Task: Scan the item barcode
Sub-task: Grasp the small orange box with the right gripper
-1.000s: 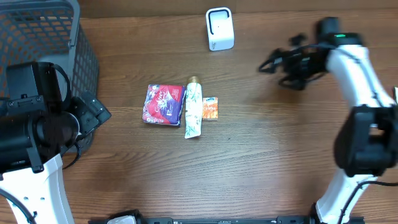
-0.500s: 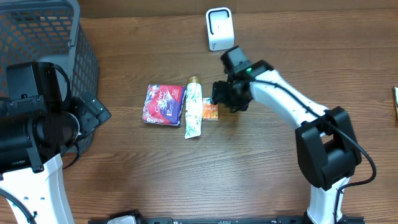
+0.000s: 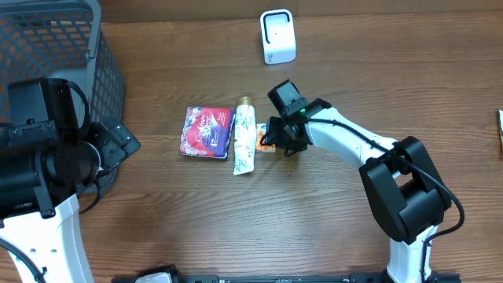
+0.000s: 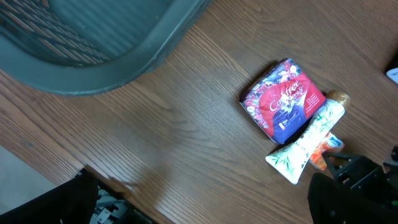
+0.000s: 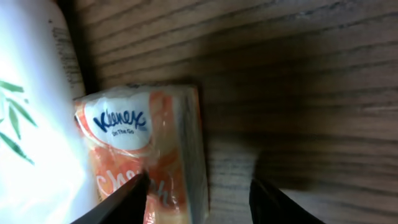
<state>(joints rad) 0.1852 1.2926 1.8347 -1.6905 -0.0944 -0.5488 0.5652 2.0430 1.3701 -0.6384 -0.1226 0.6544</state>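
Found the tissue pack [image 5: 149,137] flat on the table [image 3: 314,220], touching the white tube [image 3: 244,137]. Found the right claw [image 5: 198,190] low over it, parted and gripping nothing, one finger [image 5: 124,202] overlapping the wrapper and the other over bare wood past the free edge. Judged it best to centre across the pack, close gently clear of the tube, then lift level toward the scanner [image 3: 277,37].
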